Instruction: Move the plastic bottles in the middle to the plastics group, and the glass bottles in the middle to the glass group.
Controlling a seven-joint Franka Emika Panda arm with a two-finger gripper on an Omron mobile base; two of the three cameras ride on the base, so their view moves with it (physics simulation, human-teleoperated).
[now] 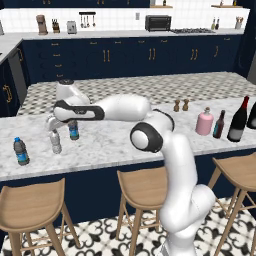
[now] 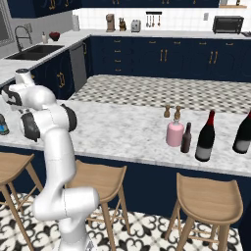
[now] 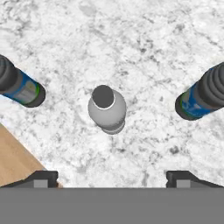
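Jaws wide above upright clear bottle (image 3: 106, 109)

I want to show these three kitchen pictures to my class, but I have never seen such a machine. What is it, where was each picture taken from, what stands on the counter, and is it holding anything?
It is a white robot arm on a driving base, in a computer-drawn kitchen. Two pictures come from cameras behind the arm, left and right. The third looks down from the hand itself.

On the marble counter a clear grey-capped bottle stands upright between two blue-labelled water bottles. Further along are a pink bottle, a small brown bottle and tall wine bottles.

The gripper is open above the clear bottle and holds nothing.
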